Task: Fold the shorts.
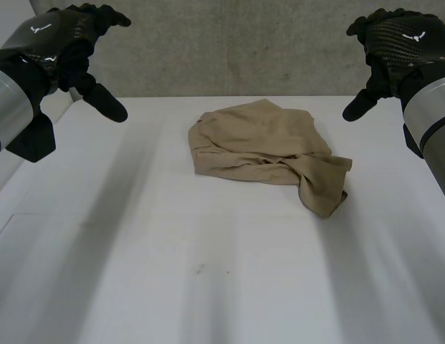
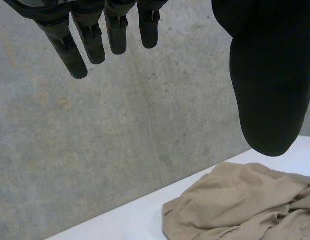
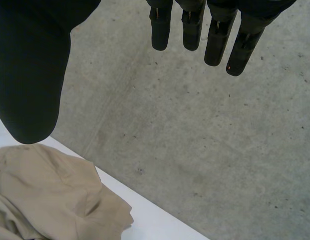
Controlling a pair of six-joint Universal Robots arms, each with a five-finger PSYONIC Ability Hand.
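You are looking down at a white table [image 1: 208, 287] with a grey concrete wall [image 1: 236, 43] behind its far edge. The tan shorts [image 1: 265, 150] lie in a crumpled heap on the far half of the table, between your two arms and a little toward the right one. One part of the cloth trails out of the heap toward the near right, twisted and bunched.

Your left hand [image 1: 68, 54] hangs in the air at the far left, well apart from the shorts and touching nothing. Its fingers [image 2: 75, 50] are straight and spread away from the thumb, so the hand is released.

Your right hand [image 1: 398, 43] is raised at the far right, also well apart from the shorts. Its fingers are straight too, with the thumb held wide, and it grasps nothing.

From each wrist, the shorts show on the table beyond the thumb, with the wall behind them.
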